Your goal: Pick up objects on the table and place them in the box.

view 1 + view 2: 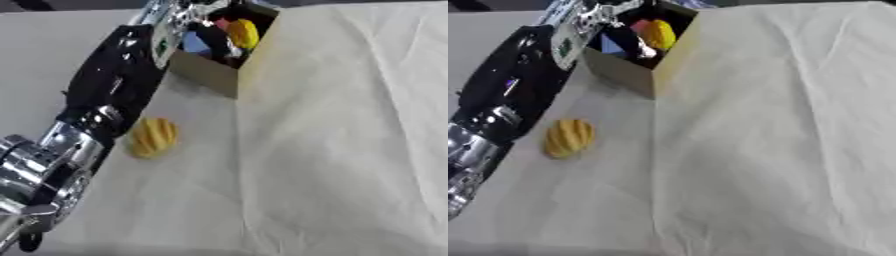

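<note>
An open cardboard box [206,75] stands at the top middle of the cloth. Inside it lie a yellow rounded thing [243,33], a blue piece [194,45] and something red [639,24]. My left arm [114,80] runs from the lower left corner up to the box, and my left hand [213,37] reaches down inside it, over the blue piece. Whether it holds anything is hidden. A yellow-orange ribbed object [154,137], shaped like a small loaf, lies on the cloth just right of my forearm, below the box. My right hand shows in neither view.
A creased beige cloth [332,130] covers the table, with wide room to the right of the box and the ribbed object. Paler bare table [35,60] shows at the upper left behind my arm.
</note>
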### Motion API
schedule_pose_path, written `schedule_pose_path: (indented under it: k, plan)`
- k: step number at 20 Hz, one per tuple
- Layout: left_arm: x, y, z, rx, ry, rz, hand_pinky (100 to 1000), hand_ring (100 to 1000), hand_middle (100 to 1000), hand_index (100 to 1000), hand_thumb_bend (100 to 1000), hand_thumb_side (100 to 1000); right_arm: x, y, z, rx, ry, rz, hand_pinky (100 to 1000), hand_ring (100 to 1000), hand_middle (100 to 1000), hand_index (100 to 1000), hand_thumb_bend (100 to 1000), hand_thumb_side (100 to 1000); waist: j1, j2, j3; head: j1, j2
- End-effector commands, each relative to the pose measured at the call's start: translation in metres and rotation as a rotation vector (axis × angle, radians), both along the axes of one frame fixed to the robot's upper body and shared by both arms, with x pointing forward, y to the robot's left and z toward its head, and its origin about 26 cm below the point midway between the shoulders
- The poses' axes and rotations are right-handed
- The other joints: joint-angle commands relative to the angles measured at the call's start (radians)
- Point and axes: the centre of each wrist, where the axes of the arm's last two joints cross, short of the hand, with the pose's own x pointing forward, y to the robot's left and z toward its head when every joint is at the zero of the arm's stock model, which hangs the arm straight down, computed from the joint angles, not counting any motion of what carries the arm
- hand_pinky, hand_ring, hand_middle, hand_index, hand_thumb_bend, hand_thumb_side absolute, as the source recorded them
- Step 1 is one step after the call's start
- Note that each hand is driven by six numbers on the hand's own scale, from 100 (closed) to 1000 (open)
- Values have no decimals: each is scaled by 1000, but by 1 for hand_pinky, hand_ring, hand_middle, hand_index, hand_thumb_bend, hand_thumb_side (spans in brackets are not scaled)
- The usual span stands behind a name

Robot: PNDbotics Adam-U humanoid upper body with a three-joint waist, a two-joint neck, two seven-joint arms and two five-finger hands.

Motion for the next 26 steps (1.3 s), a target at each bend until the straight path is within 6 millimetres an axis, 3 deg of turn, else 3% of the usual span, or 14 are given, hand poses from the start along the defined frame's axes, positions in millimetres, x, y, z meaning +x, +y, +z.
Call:
schedule_pose_path:
  k: [1, 8, 15, 21, 26]
  plan:
    - [-5, 7, 33, -12, -89, -10, 845, 827, 808, 870, 572, 437, -5, -4, 7, 1, -24, -10, 908, 736, 683, 811, 100, 532, -5, -31, 5, -8, 9]
    - [-15, 17, 60, -41, -147, -31, 821, 786, 758, 838, 524, 391, -4, -5, 4, 1, -16, -18, 908, 736, 684, 811, 100, 533, -7, -45, 21, -23, 24]
    - [-17, 50, 78, 47, -157, -45, 817, 775, 744, 837, 563, 444, -4, -10, 2, -4, -11, -43, 908, 736, 683, 811, 100, 533, 0, -51, 48, -53, 31]
    - [-22, 79, 73, 151, -131, -47, 808, 768, 737, 833, 564, 472, -4, -14, 0, -8, -8, -63, 908, 735, 683, 811, 100, 533, 5, -51, 69, -72, 31]
    - [-35, 89, 59, 219, -102, -67, 801, 764, 734, 832, 566, 513, -4, -17, 0, -8, -8, -77, 909, 735, 683, 810, 100, 533, 7, -50, 79, -83, 31]
